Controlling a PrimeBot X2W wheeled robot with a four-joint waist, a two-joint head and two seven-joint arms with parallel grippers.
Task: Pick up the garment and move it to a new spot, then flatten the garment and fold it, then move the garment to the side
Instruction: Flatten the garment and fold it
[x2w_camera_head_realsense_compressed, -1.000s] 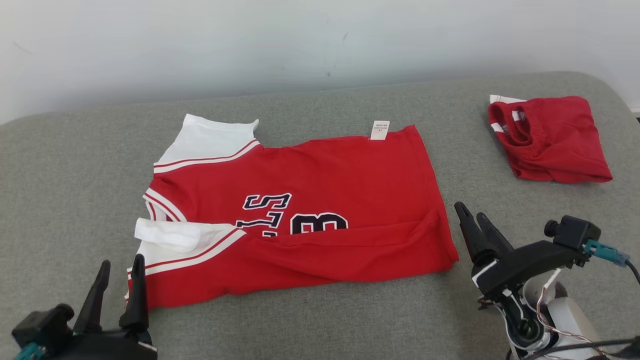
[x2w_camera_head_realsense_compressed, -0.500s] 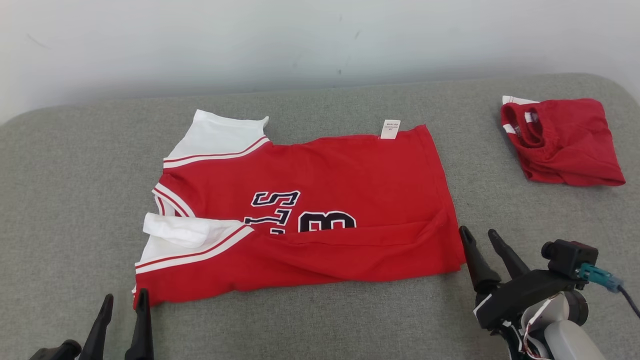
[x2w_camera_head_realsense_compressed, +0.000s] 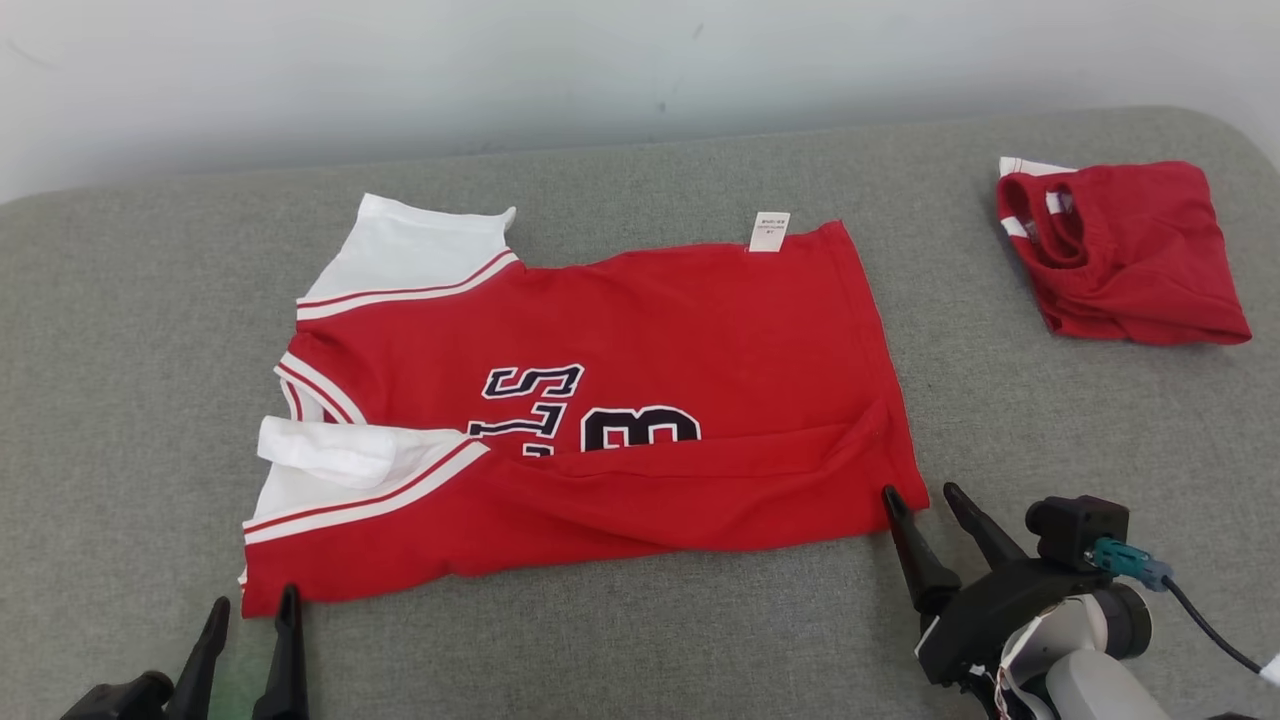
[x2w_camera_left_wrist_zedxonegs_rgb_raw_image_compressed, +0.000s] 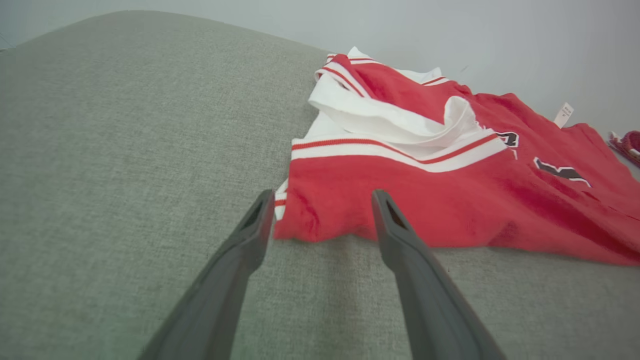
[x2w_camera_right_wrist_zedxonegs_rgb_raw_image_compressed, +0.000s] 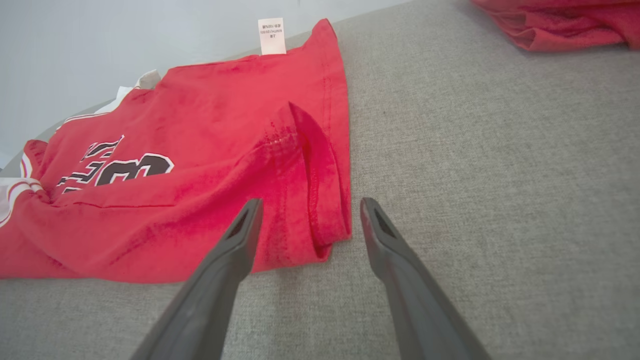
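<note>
the left gripper (x2w_camera_head_realsense_compressed: 256, 597) is seen with its two fingers spread apart and nothing held between them. the near left corner of the red shirt (x2w_camera_head_realsense_compressed: 640, 330) is found just ahead of its tips, in line with the gap; whether the cloth is touched cannot be told. the right gripper (x2w_camera_head_realsense_compressed: 919, 490) is likewise held wide and empty, with the shirt's near right corner just in front of its tips. the shirt is spread on the grey cushion (x2w_camera_head_realsense_compressed: 130, 350) between the two grippers, with its near edge folded up over the lower part of the dark number print (x2w_camera_head_realsense_compressed: 640, 430). a white sleeve (x2w_camera_head_realsense_compressed: 325, 455) is bunched ahead of the left gripper, beyond a striped band. a small white tag (x2w_camera_head_realsense_compressed: 768, 231) is seen at the shirt's far edge, well ahead of the right gripper. a second red garment (x2w_camera_head_realsense_compressed: 1120, 255), folded, is laid well ahead and to the right of the right gripper, apart from the shirt.
</note>
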